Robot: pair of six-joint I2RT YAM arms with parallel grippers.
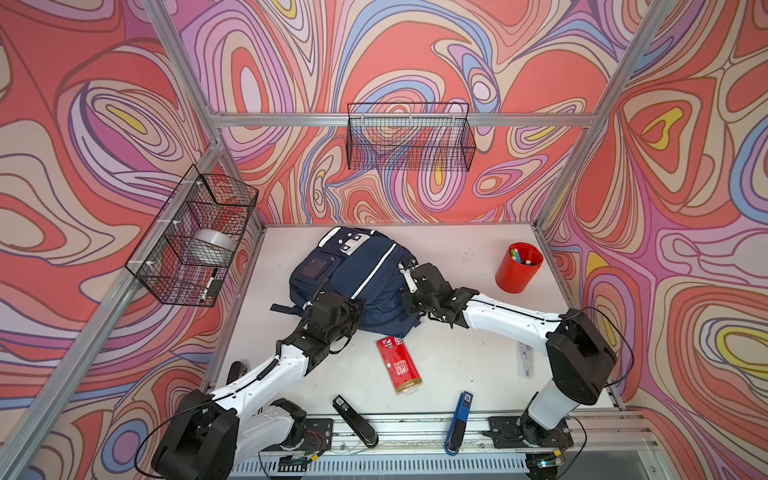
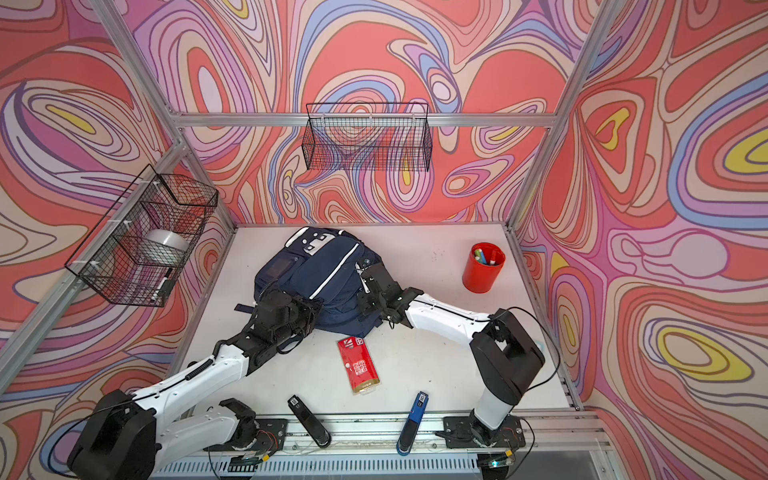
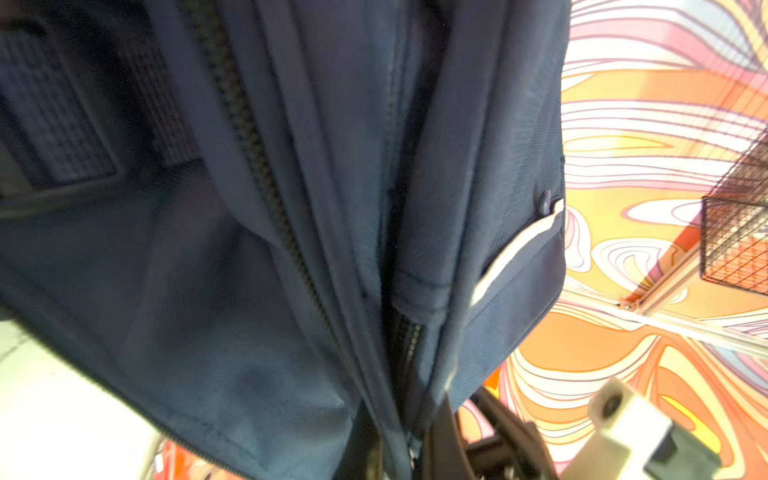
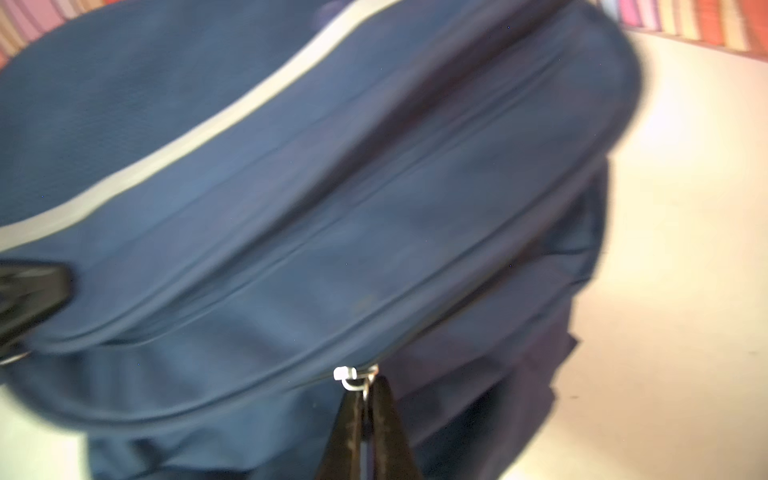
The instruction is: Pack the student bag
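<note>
Pinching zipper pull (image 4: 351, 379), right claw (image 4: 368, 399) closed, left claw (image 3: 403, 440) closed on student bag (image 1: 382, 291).

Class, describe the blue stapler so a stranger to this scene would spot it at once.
Find the white table, then its near edge by the metal rail. Two staplers lie across that edge. The blue stapler is the right-hand one; its neighbour, the black stapler, is all black.
</note>
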